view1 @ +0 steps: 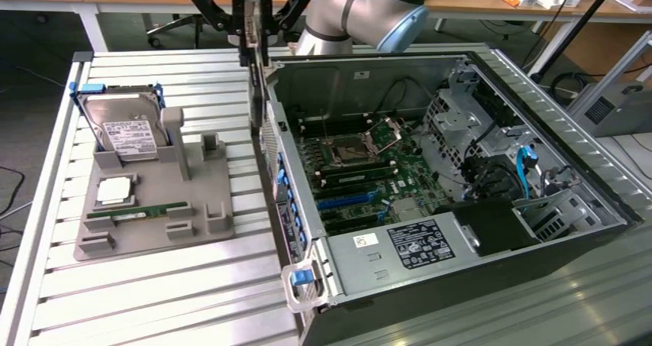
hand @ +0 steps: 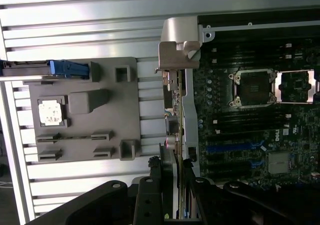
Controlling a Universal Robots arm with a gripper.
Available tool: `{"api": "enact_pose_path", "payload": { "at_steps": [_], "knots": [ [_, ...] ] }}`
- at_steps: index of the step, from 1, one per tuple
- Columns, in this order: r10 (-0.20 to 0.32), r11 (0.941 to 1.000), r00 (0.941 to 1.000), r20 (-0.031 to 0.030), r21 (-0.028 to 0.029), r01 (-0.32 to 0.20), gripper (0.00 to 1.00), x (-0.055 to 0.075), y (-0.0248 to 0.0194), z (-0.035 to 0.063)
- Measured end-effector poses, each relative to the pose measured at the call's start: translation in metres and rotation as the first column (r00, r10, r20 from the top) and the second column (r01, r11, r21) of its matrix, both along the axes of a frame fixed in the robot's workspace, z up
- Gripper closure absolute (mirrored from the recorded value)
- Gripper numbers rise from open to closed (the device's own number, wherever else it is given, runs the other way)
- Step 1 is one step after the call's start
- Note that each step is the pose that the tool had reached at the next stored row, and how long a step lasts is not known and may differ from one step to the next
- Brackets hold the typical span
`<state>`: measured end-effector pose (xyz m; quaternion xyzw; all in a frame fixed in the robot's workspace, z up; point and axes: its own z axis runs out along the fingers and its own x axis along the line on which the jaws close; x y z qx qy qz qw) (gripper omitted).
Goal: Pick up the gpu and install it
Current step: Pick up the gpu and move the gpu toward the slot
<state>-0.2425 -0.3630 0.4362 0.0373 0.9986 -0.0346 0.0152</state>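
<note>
In the exterior view, the gripper (view1: 250, 40) hangs from the arm over the line where the grey parts fixture (view1: 204, 224) meets the open computer case (view1: 570, 231). Its black fingers are closed partway on the gpu (view1: 250, 86), pinching the thin card by its upper edge. The card hangs on edge, clear of the fixture and just above the case's near wall. This upright hold probably keeps the connector edge pointing down at the motherboard (view1: 377, 178). The case lies on its side with the panel off, so the board faces up and the blue expansion slots (view1: 341, 201) can be reached from above. On the fixture, a hard drive (view1: 124, 128) leans in its cradle, with a processor (view1: 114, 189) and a green memory stick (view1: 137, 211) beside it, each in its own pocket.

In the wrist view, the gripper (hand: 174, 175) clamps the gpu (hand: 176, 135) from both faces. The card shows edge-on as a narrow dark strip carrying small components. Its silvery metal bracket (hand: 179, 42) is at the end away from the fingers, bent over into a tab. The card runs along the case wall, between the fixture (hand: 127, 105) and the motherboard's blue slots (hand: 232, 147). It is not yet seated in any slot.
</note>
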Motion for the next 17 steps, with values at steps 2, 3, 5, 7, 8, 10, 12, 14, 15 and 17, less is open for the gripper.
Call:
{"api": "enact_pose_path", "payload": {
  "at_steps": [2, 3, 5, 7, 8, 10, 12, 14, 15, 17],
  "knots": [
    [0.0, 1.0, 1.0, 0.0, -0.0003, 0.0, 0.73, 0.0005, 0.0, 0.0],
    [0.0, 1.0, 1.0, 0.0, -0.0004, 0.0, 0.73, 0.0007, 0.0, 0.0],
    [0.0, 1.0, 1.0, 0.0, -0.0007, 0.0, 0.73, 0.0011, 0.0, 0.0],
    [0.0, 1.0, 1.0, 0.0, -0.0015, 0.0, 0.73, 0.0019, 0.0, 0.0],
    [0.0, 1.0, 1.0, 0.0, -0.0018, 0.0, 0.73, 0.0023, 0.0, -0.0001],
    [0.0, 1.0, 1.0, 0.0, -0.0023, 0.0, 0.73, 0.0029, 0.0, 0.0],
    [0.0, 1.0, 1.0, 0.0, -0.0024, 0.0, 0.73, 0.0033, 0.0, -0.0001],
    [0.0, 1.0, 1.0, 0.0, -0.0025, 0.0, 0.73, 0.0037, 0.0, -0.0001],
    [0.0, 1.0, 1.0, 0.0, -0.0026, 0.0, 0.73, 0.0039, 0.0, -0.0001],
    [0.0, 1.0, 1.0, 0.0, -0.0027, 0.0, 0.73, 0.0046, 0.0, -0.0001]
  ]
}}
